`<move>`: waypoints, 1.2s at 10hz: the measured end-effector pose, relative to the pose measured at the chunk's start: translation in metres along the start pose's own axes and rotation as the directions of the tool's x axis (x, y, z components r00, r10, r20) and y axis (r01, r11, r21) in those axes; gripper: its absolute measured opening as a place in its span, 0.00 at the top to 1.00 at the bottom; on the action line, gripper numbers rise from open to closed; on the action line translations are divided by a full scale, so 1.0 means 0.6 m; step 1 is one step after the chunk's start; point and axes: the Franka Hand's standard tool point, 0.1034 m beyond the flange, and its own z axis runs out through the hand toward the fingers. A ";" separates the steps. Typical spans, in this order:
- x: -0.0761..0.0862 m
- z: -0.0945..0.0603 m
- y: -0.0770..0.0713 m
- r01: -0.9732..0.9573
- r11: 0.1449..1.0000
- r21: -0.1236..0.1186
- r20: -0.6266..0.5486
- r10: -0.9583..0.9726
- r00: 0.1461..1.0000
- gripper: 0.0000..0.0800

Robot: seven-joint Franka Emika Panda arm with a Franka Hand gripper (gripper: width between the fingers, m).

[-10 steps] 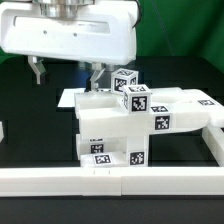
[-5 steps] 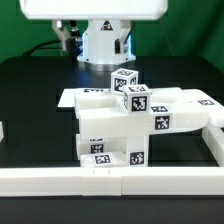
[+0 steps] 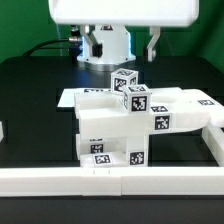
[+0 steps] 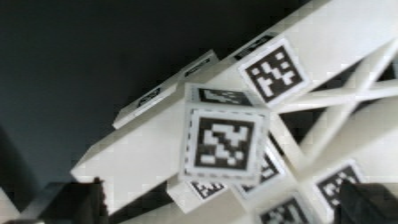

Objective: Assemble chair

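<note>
The chair [image 3: 125, 125], a stack of white tagged blocks, stands mid-table against the white border rail [image 3: 100, 180]. Our gripper [image 3: 152, 45] hangs well above it toward the exterior view's back, jaws spread and empty (both fingers show). To do well, we judge it should descend squarely over the next block. We see no containers.
</note>
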 end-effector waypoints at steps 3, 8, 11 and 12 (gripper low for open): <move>-0.008 0.024 0.000 0.004 1.000 -0.016 0.012 -0.004 1.000 0.19; -0.011 0.034 0.001 0.006 1.000 -0.024 0.020 -0.006 1.000 0.64; -0.011 0.035 0.001 -0.008 1.000 -0.024 0.020 0.009 1.000 0.64; -0.011 0.035 0.001 -0.009 1.000 -0.024 0.020 0.009 1.000 0.64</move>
